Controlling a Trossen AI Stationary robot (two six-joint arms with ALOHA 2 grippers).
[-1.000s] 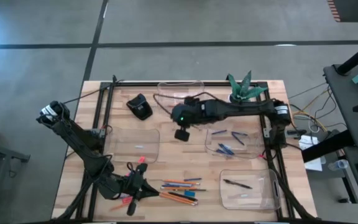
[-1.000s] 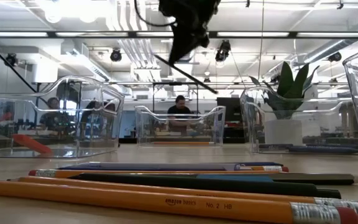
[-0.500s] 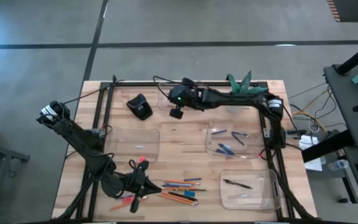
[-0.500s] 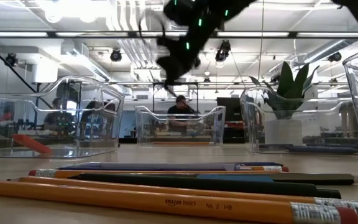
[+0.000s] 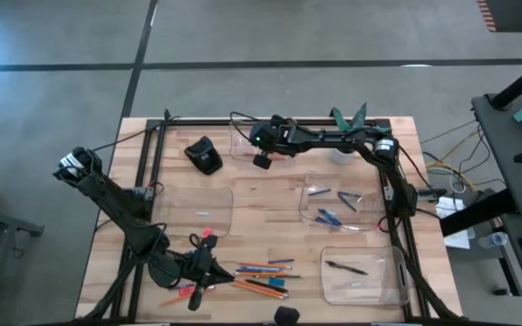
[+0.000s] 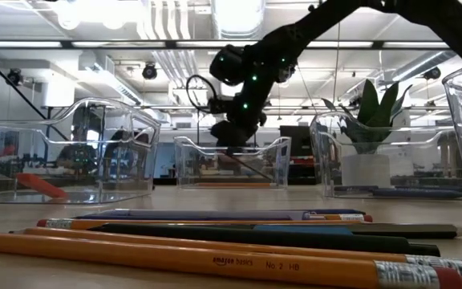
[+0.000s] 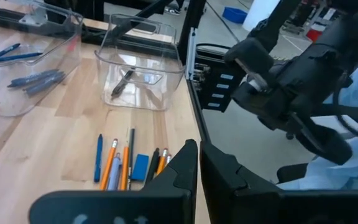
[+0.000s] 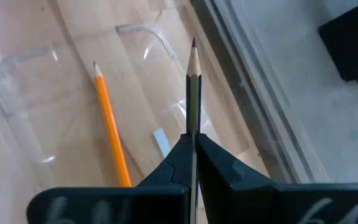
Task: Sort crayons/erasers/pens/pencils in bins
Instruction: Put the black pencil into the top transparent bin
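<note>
Fingers pinch tight: our right gripper [image 8: 193, 144] holds a pencil [image 8: 194, 93] above the back bin [image 8: 138, 31], near its edge. Our left gripper [image 5: 199, 272], squeezed empty, waits far from that bin.

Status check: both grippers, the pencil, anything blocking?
Right gripper shut on pencil, over far bin holding an orange pencil. Left gripper shut, empty, near the loose pile. Nothing blocking the drop.

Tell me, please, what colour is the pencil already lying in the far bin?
Orange pencil, clearest in the right wrist view.
</note>
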